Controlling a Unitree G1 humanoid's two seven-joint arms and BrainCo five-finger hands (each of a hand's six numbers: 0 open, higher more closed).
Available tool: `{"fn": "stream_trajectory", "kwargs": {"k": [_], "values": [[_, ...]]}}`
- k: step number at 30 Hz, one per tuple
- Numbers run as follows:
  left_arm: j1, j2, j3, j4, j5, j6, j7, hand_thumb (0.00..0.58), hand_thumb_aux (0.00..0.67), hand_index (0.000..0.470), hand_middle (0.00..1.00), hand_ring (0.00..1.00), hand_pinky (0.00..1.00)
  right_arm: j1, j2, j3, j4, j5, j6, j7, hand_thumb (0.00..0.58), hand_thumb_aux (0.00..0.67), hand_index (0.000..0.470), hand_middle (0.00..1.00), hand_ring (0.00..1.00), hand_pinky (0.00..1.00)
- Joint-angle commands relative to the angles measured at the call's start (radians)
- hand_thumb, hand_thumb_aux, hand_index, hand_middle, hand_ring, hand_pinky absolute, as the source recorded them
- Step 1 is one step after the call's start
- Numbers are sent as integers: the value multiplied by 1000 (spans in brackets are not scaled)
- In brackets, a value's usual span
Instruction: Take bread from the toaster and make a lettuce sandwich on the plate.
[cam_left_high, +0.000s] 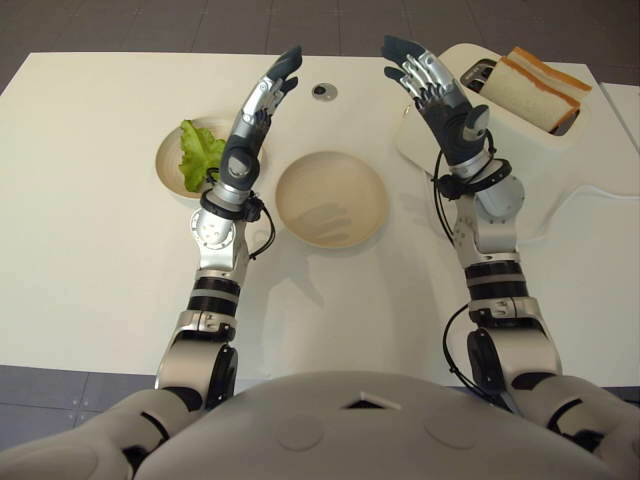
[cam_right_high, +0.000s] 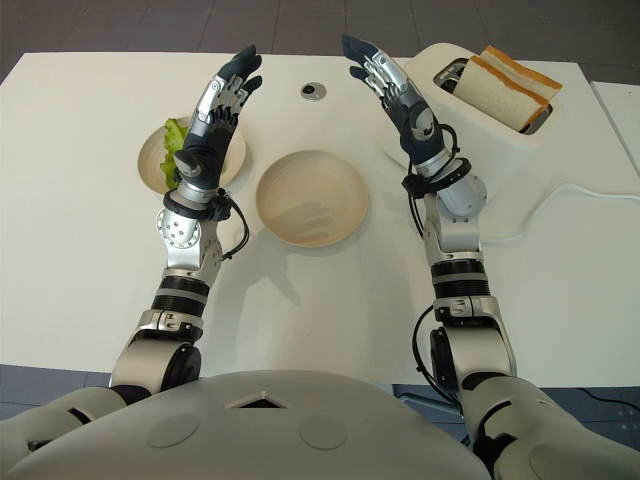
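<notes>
A white toaster (cam_left_high: 440, 130) stands at the back right with two bread slices (cam_left_high: 540, 88) sticking up from its slot. An empty cream plate (cam_left_high: 331, 198) lies in the middle of the table. Left of it a smaller dish (cam_left_high: 172, 160) holds a green lettuce leaf (cam_left_high: 198, 155). My left hand (cam_left_high: 262, 105) is raised above the table, open, just right of the lettuce dish. My right hand (cam_left_high: 432, 88) is also raised and open, beside the toaster's left end, holding nothing.
A small round metal fitting (cam_left_high: 323, 92) sits in the white table (cam_left_high: 90, 230) behind the plate. The toaster's white cord (cam_left_high: 590, 200) trails to the right edge. Dark floor lies beyond the table's far edge.
</notes>
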Motion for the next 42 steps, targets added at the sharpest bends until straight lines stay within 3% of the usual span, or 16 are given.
{"fn": "stream_trajectory", "kwargs": {"k": [1, 13, 19, 24, 31, 36, 40, 42], "values": [[4, 8, -8, 16, -12, -2, 7, 0, 0, 0, 0, 0, 0, 1, 3, -7, 9, -7, -6, -1, 0, 0, 0, 0, 0, 0], [11, 20, -12, 7, -50, 2, 3, 0, 0, 0, 0, 0, 0, -23, -26, -33, -11, -45, -33, -34, 0, 0, 0, 0, 0, 0], [5, 25, -16, 22, -36, -10, 6, 0, 0, 0, 0, 0, 0, -14, -237, -158, -116, -405, -50, -201, 0, 0, 0, 0, 0, 0], [1, 31, -16, 37, -32, -19, 10, 0, 0, 0, 0, 0, 0, 36, -408, -274, -107, -539, 62, -291, 0, 0, 0, 0, 0, 0], [10, 39, -27, 42, -33, -28, 8, 0, 0, 0, 0, 0, 0, 0, -555, -319, 208, -580, 236, -415, 0, 0, 0, 0, 0, 0], [10, 42, -28, 47, -33, -30, 11, 0, 0, 0, 0, 0, 0, -95, -588, -252, 530, -578, 215, -460, 0, 0, 0, 0, 0, 0], [17, 43, -31, 43, -31, -31, 12, 0, 0, 0, 0, 0, 0, -144, -584, -195, 646, -573, 160, -475, 0, 0, 0, 0, 0, 0], [18, 43, -31, 43, -31, -31, 13, 0, 0, 0, 0, 0, 0, -161, -578, -174, 667, -568, 136, -479, 66, 39, 28, 0, 0, 0]]}}
